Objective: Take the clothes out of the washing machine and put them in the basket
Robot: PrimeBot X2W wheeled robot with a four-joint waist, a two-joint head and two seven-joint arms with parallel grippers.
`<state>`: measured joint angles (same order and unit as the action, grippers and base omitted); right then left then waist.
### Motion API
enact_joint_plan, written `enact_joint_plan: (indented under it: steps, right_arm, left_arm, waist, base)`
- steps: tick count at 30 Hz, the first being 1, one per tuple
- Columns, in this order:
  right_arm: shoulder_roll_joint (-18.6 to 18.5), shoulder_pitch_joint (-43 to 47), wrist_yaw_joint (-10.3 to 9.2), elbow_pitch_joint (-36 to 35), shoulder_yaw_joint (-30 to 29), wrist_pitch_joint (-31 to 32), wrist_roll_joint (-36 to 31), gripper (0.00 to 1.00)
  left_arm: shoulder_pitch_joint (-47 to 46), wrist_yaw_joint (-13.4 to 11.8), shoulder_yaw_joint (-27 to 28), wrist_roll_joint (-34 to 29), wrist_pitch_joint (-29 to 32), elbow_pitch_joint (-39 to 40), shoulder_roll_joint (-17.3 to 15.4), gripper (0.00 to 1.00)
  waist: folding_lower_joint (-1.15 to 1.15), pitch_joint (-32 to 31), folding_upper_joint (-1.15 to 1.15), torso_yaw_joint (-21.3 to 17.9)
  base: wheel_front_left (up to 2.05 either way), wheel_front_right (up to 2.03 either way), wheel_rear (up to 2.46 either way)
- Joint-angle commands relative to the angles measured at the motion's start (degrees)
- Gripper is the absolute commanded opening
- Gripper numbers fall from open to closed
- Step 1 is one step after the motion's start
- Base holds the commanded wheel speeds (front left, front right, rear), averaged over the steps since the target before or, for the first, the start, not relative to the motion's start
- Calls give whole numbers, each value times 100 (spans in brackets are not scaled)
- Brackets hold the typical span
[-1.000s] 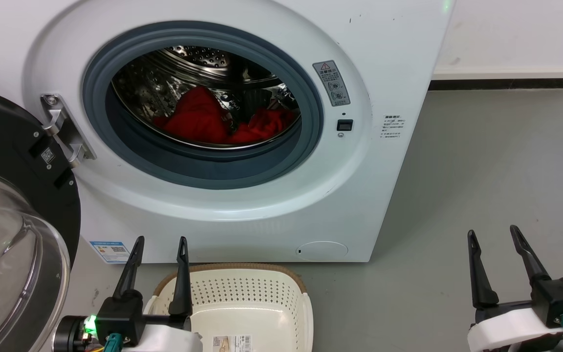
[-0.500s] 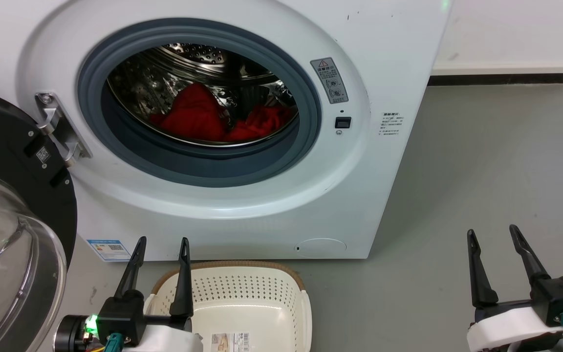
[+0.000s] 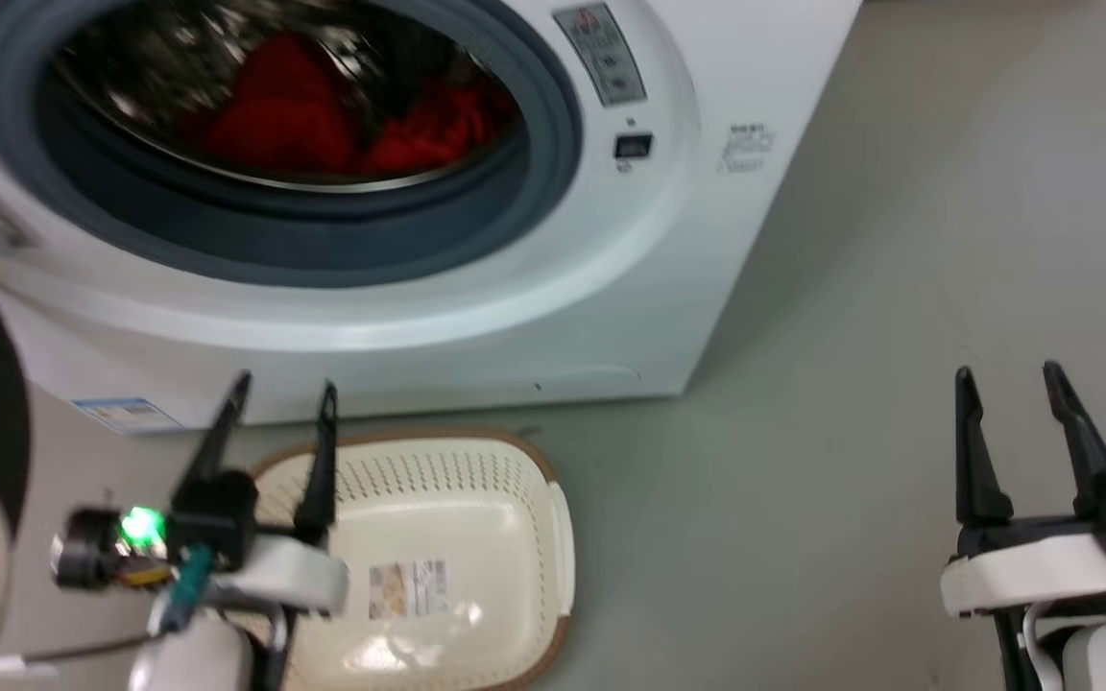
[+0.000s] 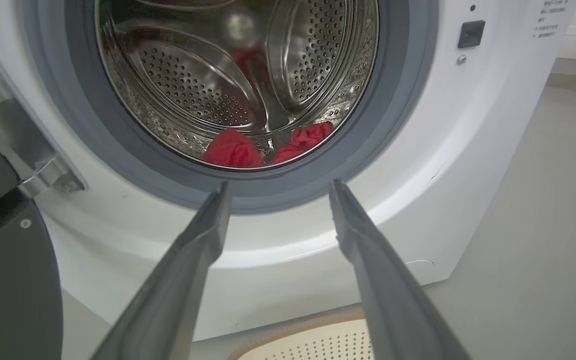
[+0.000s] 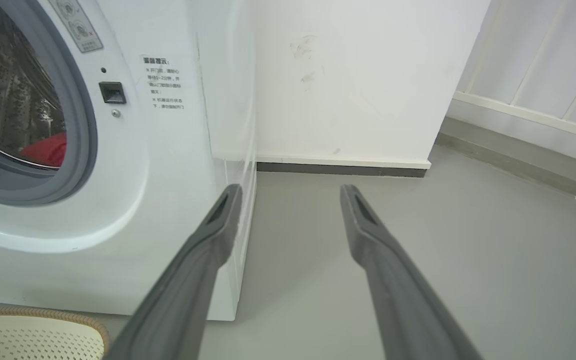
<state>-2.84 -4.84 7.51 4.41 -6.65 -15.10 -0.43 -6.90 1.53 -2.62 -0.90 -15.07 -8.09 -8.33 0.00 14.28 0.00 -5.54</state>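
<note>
Head view: left pincer [image 3: 286,382] and right pincer [image 3: 1008,369] both spread wide, gripping nothing. Basket [image 3: 553,518] sits just below the left one, clothes [image 3: 323,115] ahead inside the washer [image 3: 611,288].

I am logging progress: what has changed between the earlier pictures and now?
The head camera and both grippers moved: the whole picture shifted, so the washing machine sits higher and further left. Nothing was taken hold of or let go. The red clothes stay in the drum, the basket stays empty on the floor, and the left gripper and right gripper stay open.
</note>
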Motion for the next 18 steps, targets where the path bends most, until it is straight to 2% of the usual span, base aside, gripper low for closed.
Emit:
enact_joint_plan:
  steps: [1,7,11,14,18]
  right_arm:
    - [-7,-149,-4,-24,-6,-10,68,100]
    - [-5,-444,-5,-42,52,-11,381,100]
    - [-3,-599,-5,-85,122,-11,517,100]
    - [-2,-699,-5,-158,212,-11,576,100]
    - [-5,-766,-5,-332,382,-10,570,100]
  left_arm:
    - [-276,42,44,-42,-16,-49,-126,100]
    - [-1585,249,231,-47,-16,-300,-891,100]
    - [-2602,423,247,-76,-14,-812,-1477,100]
    - [-3508,490,259,-16,283,-1277,-1814,100]
    - [-4661,561,3,-77,934,-1779,-2268,100]
  waist:
    - [0,746,0,-465]
    - [0,1680,0,-896]
    - [0,2123,0,-1089]
    - [0,2399,0,-1230]
    - [0,2685,0,-1415]
  base:
    - [0,0,0]
    - [0,0,0]
    - [0,0,0]
    - [0,0,0]
    - [0,0,0]
